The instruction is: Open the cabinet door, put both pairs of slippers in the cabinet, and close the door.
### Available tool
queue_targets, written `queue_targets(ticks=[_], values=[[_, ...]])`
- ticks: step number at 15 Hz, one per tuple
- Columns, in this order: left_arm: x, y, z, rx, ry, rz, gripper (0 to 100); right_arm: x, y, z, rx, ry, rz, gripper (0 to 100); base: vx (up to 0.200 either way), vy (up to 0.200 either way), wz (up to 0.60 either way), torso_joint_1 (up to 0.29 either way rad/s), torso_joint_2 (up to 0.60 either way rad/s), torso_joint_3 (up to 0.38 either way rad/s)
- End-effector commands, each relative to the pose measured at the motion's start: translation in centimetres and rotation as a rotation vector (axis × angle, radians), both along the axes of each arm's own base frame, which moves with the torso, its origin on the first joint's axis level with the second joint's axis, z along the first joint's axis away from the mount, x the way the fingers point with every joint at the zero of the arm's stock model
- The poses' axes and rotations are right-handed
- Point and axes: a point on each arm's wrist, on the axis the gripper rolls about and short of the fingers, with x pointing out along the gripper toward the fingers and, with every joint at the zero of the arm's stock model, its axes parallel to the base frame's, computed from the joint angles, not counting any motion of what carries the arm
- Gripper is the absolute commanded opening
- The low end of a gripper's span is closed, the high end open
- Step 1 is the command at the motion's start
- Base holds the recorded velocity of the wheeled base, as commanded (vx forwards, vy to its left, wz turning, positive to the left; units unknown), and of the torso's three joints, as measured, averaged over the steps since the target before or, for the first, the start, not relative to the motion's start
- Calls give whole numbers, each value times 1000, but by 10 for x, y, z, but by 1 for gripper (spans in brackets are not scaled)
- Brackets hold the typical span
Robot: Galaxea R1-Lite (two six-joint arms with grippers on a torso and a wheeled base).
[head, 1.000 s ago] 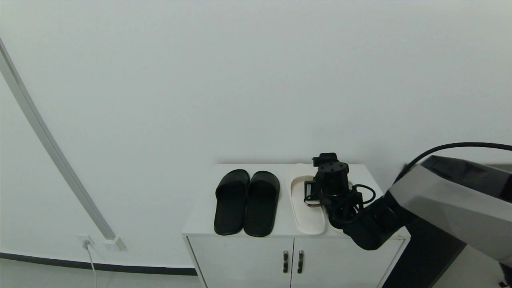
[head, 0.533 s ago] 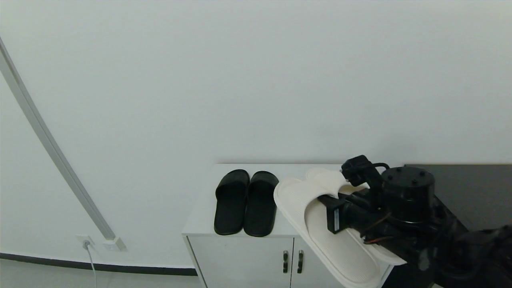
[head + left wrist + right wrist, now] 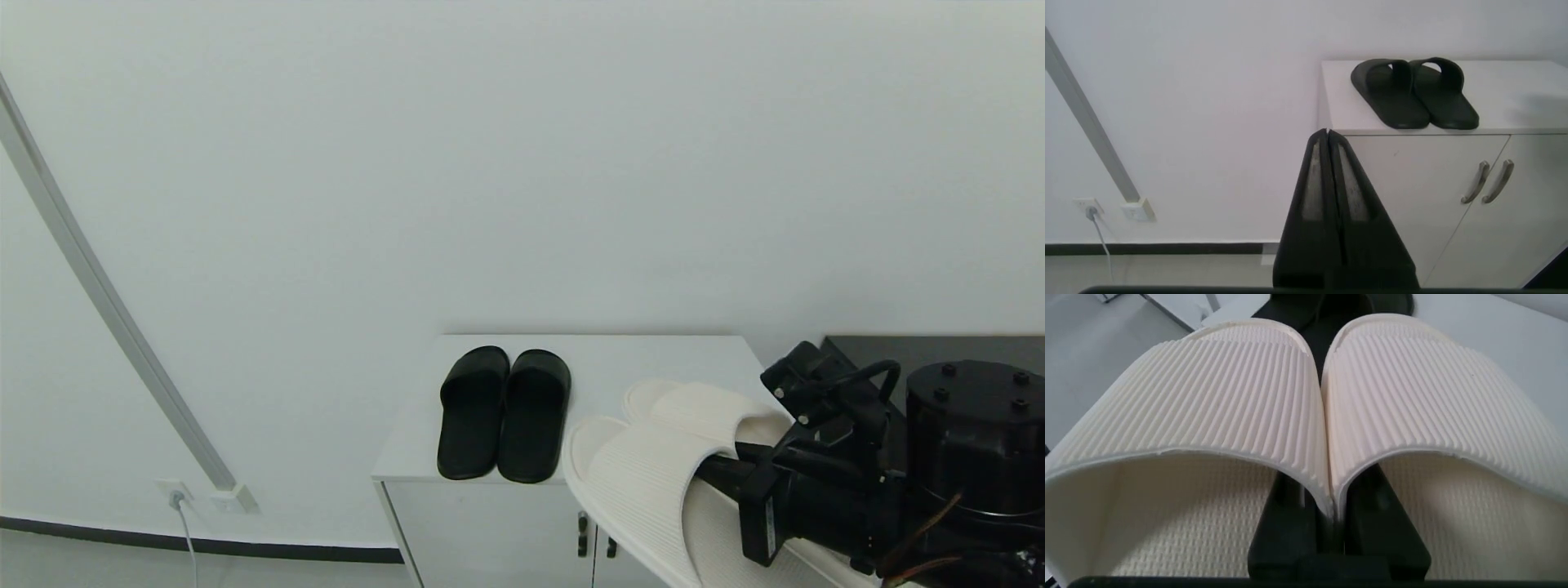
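The white slippers (image 3: 653, 482) are held in the air at the near right, in front of the right part of the cabinet (image 3: 490, 523) and apart from its top. They are kept side by side with the toes pointed to the far left. The right gripper (image 3: 722, 476) is clenched on them: in the right wrist view its fingers (image 3: 1290, 514) are seen under the ribbed straps, and the two inner strap edges are pressed together between them.

The black slippers (image 3: 504, 412) are placed as a pair on the left part of the cabinet top, touching each other, with the heels near the front edge. The two doors below are shut, and the two handles (image 3: 582, 531) stand just beside each other at the middle; they are partly covered by the white slippers in the head view.

The left gripper (image 3: 1328, 137) is found to the left of the cabinet, higher than its top, well apart from the doors. Its fingers are pressed together and nothing is held between them.

On the wall to the far left a socket (image 3: 173, 494) with a cable is seen, and a grey strip (image 3: 98, 286) is fixed slantwise above it.
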Motion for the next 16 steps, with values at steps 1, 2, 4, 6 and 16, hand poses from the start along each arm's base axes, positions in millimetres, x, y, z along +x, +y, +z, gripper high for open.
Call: queue_targets(ticks=[1,2,4,6,16], values=[[0,0,0,0,1,1,0,-2,0,2,7,-6,6,0,0,0,0,0,0,0],[0,0,0,0,1,1,0,0,2,0,1,-2,10,0,0,0,0,0,0,0],[0,0,0,0,1,1,0,2,6,-4,-4,2,13,0,0,0,0,0,0,0],[0,0,0,0,1,1,0,5,9,-5,7,-12,10,0,0,0,0,0,0,0],[0,0,0,0,1,1,0,3,6,-11,-3,1,18,0,-140,0,0,3,4,3]])
